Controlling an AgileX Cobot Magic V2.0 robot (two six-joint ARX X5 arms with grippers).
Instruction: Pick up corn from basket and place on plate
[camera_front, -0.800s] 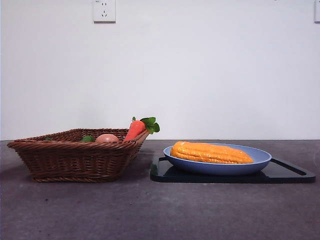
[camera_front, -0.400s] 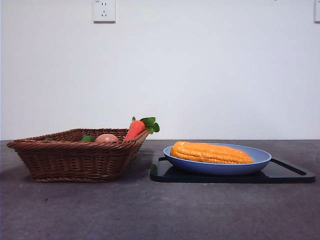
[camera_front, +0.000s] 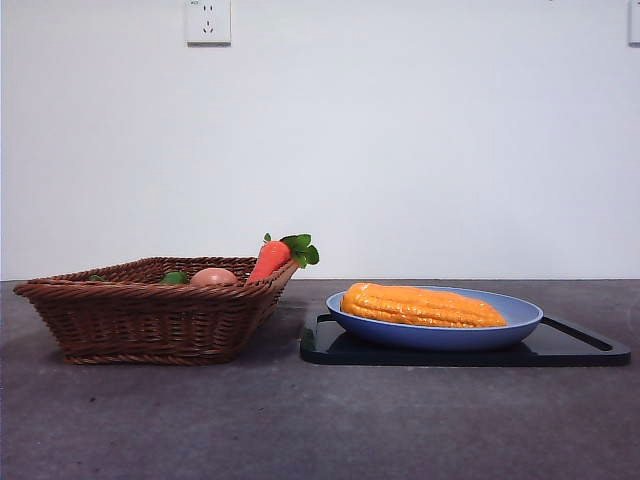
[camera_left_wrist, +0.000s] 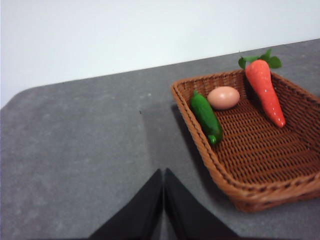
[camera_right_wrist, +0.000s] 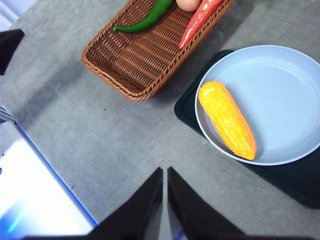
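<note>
Corn (camera_right_wrist: 227, 119) lies in plate (camera_right_wrist: 280, 90), toward its 8 o'clock rim, clear of basket (camera_right_wrist: 145, 55). My right gripper (camera_right_wrist: 165, 175) pressed together, empty, well apart; left gripper (camera_left_wrist: 163, 176) pressed together too, beside basket. Task looks done. Risk: careless sweep nudging plate, rolling cob off.

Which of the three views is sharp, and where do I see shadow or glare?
Front view: sharp, evenly lit, with a soft shadow on the table beside the basket. Left wrist view: slightly soft, a shadow along the basket's wall. Right wrist view: clear on the corn and the plate, but a bright bluish-white glare washes out one lower corner.
</note>
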